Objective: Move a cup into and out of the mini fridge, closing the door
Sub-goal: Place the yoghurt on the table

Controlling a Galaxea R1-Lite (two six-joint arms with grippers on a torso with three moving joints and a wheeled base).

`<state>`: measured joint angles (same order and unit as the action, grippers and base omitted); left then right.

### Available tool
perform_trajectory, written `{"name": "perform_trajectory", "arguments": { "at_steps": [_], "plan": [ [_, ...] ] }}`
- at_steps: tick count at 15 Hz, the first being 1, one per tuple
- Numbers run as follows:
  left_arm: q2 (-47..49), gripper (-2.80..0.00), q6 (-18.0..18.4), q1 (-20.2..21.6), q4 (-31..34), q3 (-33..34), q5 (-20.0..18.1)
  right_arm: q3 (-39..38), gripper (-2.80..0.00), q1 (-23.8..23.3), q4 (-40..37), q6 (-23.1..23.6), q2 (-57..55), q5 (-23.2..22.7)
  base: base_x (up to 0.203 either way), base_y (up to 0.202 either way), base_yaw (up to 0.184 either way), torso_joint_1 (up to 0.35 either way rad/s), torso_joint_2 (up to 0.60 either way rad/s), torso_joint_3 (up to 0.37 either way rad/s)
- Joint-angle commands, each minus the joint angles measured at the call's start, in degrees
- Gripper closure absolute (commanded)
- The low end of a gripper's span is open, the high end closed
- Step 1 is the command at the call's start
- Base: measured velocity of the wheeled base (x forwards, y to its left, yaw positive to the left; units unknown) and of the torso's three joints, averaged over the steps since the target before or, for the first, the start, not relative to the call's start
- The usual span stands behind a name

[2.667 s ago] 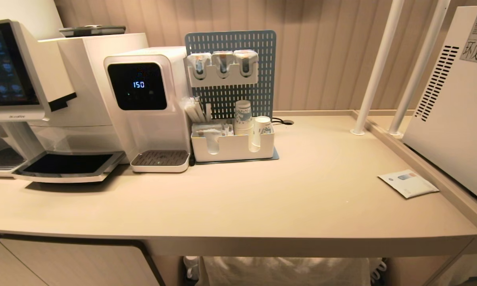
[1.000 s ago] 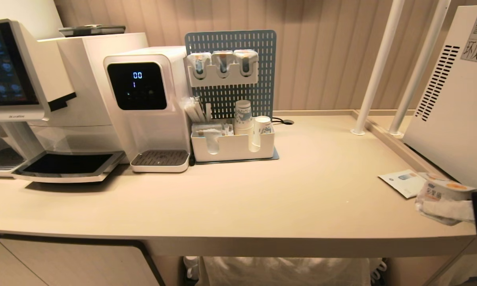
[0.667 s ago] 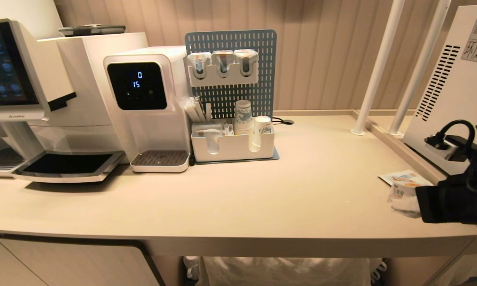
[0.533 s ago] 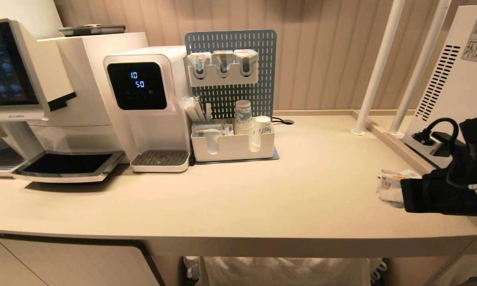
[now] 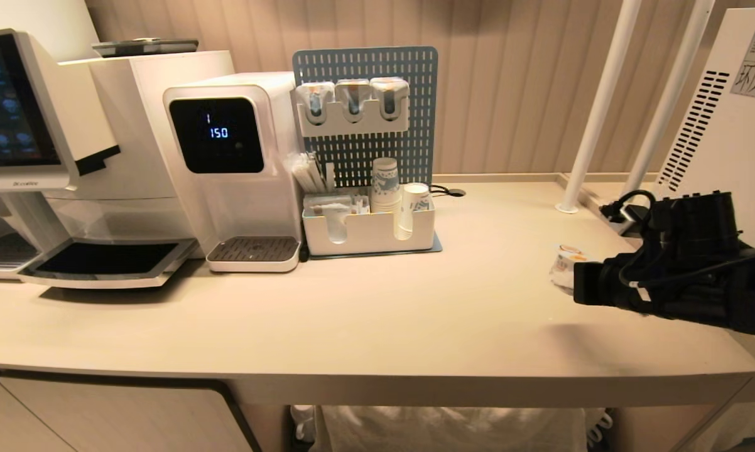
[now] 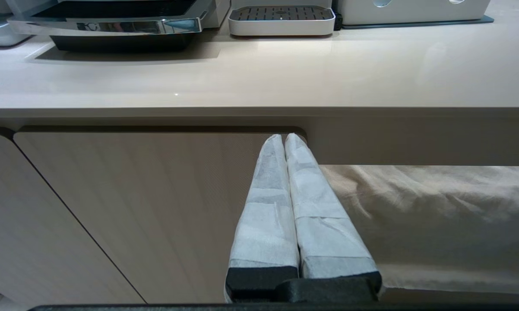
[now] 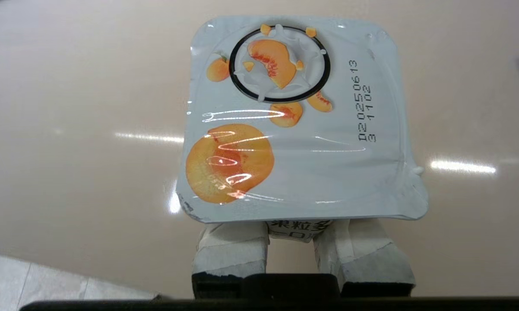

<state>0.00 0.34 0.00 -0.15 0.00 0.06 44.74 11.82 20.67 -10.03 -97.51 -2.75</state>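
The right gripper (image 7: 300, 237) pinched the yogurt cup (image 7: 298, 121) under its lid, above the countertop (image 5: 377, 314); level lowering should prevent tipping before release.

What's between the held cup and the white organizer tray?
Nothing: head view shows bare countertop between the cup in the right gripper and the organizer tray.

beige counter (image 5: 415, 314) along a panelled wall. on it, left to right: coffee machine (image 5: 51, 157), water dispenser (image 5: 233, 169), white organiser tray (image 5: 368, 232) with paper cups (image 5: 385, 185). two white poles (image 5: 594, 113) stand at its right rear.
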Motion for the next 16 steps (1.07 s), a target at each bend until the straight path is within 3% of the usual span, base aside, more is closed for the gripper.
{"name": "perform_trajectory", "arguments": {
  "at_steps": [1,4,10,16],
  "plan": [
    [0.1,0.0,0.0,0.0,0.0,0.0,0.0,-0.5,0.0,0.0,6.1,-0.1,-5.1,0.6,0.0,0.0,0.0,0.0,0.0,0.0],
    [0.0,0.0,0.0,0.0,0.0,0.0,0.0,-0.5,0.0,0.1,12.0,-0.1,-10.5,5.0,0.0,0.0,0.0,0.0,0.0,0.0],
    [0.1,0.0,0.0,0.0,0.0,0.0,0.0,0.1,0.0,1.5,22.7,0.1,-18.3,6.2,0.0,0.0,0.0,0.0,0.0,0.0],
    [0.1,0.0,0.0,0.0,0.0,0.0,0.0,-0.6,0.0,4.6,27.6,2.4,-21.8,11.8,0.0,0.0,0.0,0.0,0.0,0.0]
  ]
}}
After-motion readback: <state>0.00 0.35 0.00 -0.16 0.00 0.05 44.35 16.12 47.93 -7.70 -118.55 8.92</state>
